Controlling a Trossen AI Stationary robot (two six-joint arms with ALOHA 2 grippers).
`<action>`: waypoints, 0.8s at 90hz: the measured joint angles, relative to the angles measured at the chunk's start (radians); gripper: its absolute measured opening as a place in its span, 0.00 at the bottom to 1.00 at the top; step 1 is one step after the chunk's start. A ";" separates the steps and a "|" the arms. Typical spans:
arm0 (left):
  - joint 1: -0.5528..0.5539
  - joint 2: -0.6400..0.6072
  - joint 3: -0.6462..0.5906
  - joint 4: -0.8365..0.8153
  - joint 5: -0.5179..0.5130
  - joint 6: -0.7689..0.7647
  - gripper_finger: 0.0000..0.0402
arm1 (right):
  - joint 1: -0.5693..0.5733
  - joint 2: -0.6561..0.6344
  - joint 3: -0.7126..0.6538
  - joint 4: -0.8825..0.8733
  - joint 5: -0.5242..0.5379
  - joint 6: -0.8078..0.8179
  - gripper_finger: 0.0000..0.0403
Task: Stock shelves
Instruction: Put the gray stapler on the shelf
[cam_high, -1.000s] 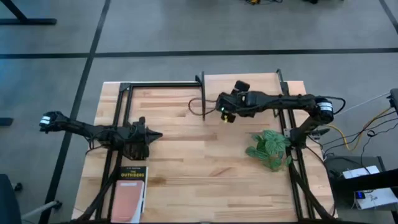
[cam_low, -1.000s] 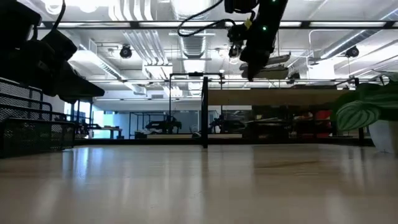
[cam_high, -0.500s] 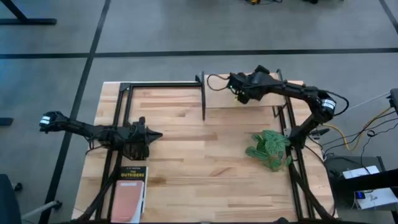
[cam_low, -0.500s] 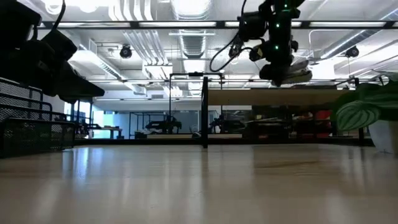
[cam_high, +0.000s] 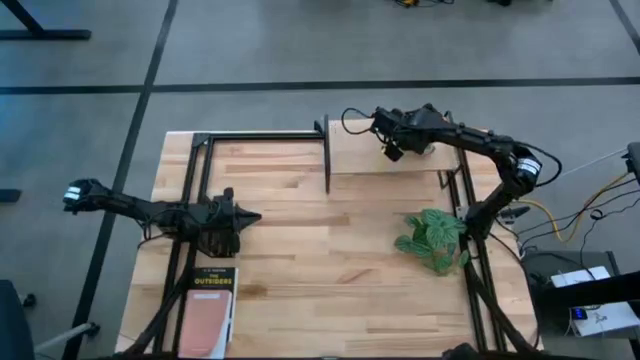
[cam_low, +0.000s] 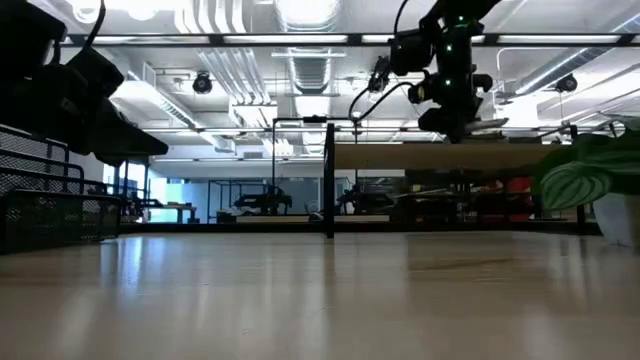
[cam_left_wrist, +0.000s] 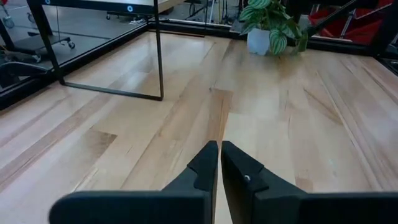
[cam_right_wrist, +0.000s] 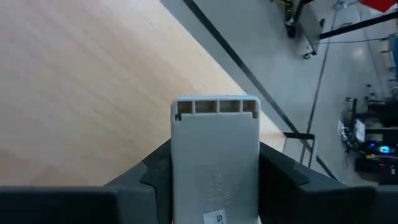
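The shelf is a light wood board on thin black legs at the table's far middle; its edge shows in the low view. My right gripper hovers over the board, shut on a flat grey plastic box with a slotted far end. In the low view the gripper and box sit just above the board's top. My left gripper waits shut above the table's left part, its fingers together. My right gripper pinches the grey box by its two long sides, one finger on each. The fingers lie along the box, whose slotted end sticks out past them. The box lies flat over the shelf board; whether it touches the board I cannot tell.
A potted plant with striped leaves stands at the right, near the right arm's base. A book lies at the near left. A black wire rack stands at the left edge. Bare tabletop spreads in the middle.
My right gripper has carried the grey box from in front of the shelf's near left part toward the table's far edge and right, turning as it went. It is now over the shelf board and lower, close above its top.
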 joint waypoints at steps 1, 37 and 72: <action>0.000 0.000 0.000 0.000 0.000 0.000 0.01 | 0.000 0.000 0.000 0.000 -0.001 0.000 0.35; 0.000 0.000 0.000 0.000 0.000 0.000 0.01 | 0.000 0.000 0.000 0.031 -0.008 -0.031 0.49; 0.000 0.000 0.000 0.000 0.000 0.000 0.01 | 0.000 0.000 0.012 0.037 -0.036 -0.061 0.54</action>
